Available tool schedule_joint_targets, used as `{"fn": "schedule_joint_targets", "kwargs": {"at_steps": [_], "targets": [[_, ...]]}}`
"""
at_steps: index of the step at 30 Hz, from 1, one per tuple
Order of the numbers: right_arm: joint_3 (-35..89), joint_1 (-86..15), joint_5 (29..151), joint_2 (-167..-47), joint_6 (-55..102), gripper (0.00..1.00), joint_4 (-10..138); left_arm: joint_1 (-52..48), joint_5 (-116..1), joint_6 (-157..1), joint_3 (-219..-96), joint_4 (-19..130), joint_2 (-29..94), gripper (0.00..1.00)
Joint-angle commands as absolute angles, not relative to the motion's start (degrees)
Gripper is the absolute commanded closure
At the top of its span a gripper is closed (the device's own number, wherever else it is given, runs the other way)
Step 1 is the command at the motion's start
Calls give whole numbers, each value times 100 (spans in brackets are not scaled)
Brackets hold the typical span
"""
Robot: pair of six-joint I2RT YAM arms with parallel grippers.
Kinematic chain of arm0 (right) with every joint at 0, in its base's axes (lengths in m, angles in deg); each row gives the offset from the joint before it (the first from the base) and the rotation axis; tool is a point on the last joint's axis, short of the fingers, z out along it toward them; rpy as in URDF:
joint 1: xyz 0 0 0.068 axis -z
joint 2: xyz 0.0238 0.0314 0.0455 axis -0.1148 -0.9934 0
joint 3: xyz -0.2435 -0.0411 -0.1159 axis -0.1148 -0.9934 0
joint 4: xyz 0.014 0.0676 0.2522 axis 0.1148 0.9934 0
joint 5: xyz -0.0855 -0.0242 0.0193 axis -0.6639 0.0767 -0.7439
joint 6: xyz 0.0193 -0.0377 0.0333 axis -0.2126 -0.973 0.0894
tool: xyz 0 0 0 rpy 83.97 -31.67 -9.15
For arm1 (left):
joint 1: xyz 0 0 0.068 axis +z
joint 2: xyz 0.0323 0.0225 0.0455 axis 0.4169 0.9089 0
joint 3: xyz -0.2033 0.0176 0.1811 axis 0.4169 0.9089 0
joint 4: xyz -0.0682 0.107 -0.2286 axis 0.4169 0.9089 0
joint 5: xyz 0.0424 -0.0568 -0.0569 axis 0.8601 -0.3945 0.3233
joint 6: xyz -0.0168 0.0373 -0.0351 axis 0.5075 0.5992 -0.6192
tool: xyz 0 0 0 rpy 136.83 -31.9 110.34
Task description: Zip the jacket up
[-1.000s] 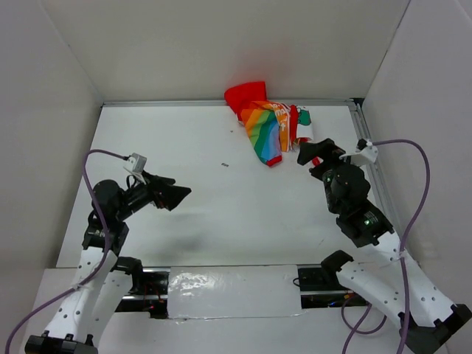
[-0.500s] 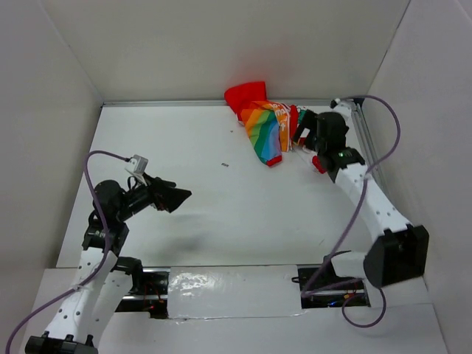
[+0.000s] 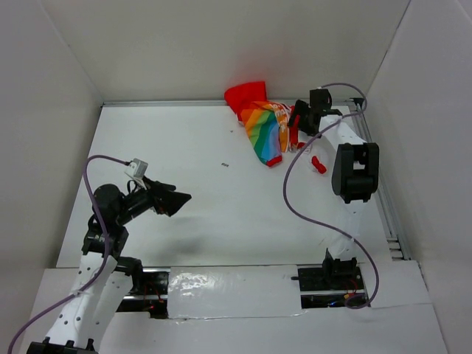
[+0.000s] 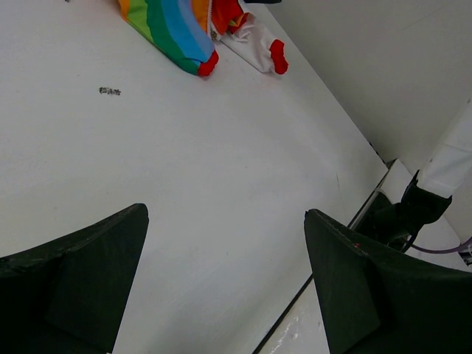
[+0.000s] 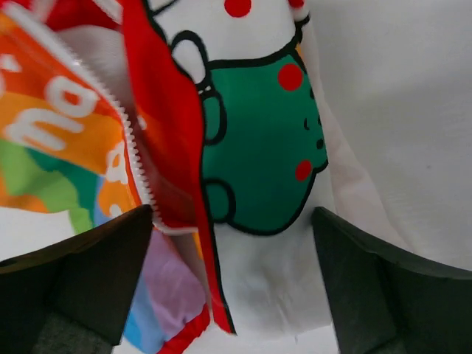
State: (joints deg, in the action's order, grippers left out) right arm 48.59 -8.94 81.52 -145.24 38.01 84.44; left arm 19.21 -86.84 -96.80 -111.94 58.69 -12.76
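We see the left gripper over the near left part of the table. Its two dark fingers are as far apart as they go, and it holds nothing. Only the white table top shows between them.

A bit further back, near the middle of the table, there is a tiny dark speck.

The jacket lies in a bunched heap at the far edge of the table, a little right of the middle. Its red hood pokes up at the very back. The rainbow stripes run down toward us. One red cuff sticks out toward the right side of the table.

The right gripper is furthest away, at the far right of the table, right over the jacket's edge. Its jaws are wide open too and are not pinching anything. We cannot tell if they touch the cloth. Up close, between them, we see white zip teeth on an orange edge, a red band, and a green shape with red dots on white cloth
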Motion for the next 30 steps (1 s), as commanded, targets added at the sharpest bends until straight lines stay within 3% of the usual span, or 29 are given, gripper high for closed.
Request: {"fn": "schedule_joint_targets", "kwargs": {"at_steps": [1, 2, 4, 5, 6, 12, 18, 22, 24, 27, 28, 30], "targets": [[5499, -949, 8572, -14855, 3612, 8, 9020, 1928, -8684, -9658, -11207, 5744, -1325, 1], [5718, -967, 8757, -14995, 3506, 30, 9090, 1928, -8675, -9666, -11207, 5900, -1316, 1], [5756, -1054, 8978, -14953, 3401, 60, 9162, 1937, -8657, -9666, -11216, 5919, -1334, 1], [5538, -1107, 9109, -14683, 3330, 83, 9066, 1928, -8657, -9684, -11234, 5946, -1343, 1], [5388, -1238, 9232, -14515, 3251, 100, 8778, 1937, -8666, -9693, -11225, 5937, -1351, 1], [4904, -1861, 10971, -13278, 2838, 100, 8846, 1937, -8789, -9754, -11295, 6104, -1439, 1], [2955, -2452, 12703, -11808, 3284, 100, 7547, 1928, -8631, -9859, -11357, 6254, -1431, 1], [1023, -2654, 12225, -10824, 3663, 100, 6946, 1937, -8675, -9912, -11365, 6227, -1185, 1], [563, -2707, 11026, -10656, 3925, 93, 7192, 1928, -8657, -9904, -11436, 6279, -949, 1], [-176, -2698, 10396, -10462, 4076, 52, 7561, 1919, -8570, -9904, -11541, 6394, -596, 1], [-377, -2707, 10063, -10401, 4285, 13, 7623, 1928, -8587, -9930, -11559, 6385, -500, 1], [-572, -2795, 9954, -10024, 4436, 2, 7545, 1928, -8735, -9956, -11559, 6298, -237, 1]]}}
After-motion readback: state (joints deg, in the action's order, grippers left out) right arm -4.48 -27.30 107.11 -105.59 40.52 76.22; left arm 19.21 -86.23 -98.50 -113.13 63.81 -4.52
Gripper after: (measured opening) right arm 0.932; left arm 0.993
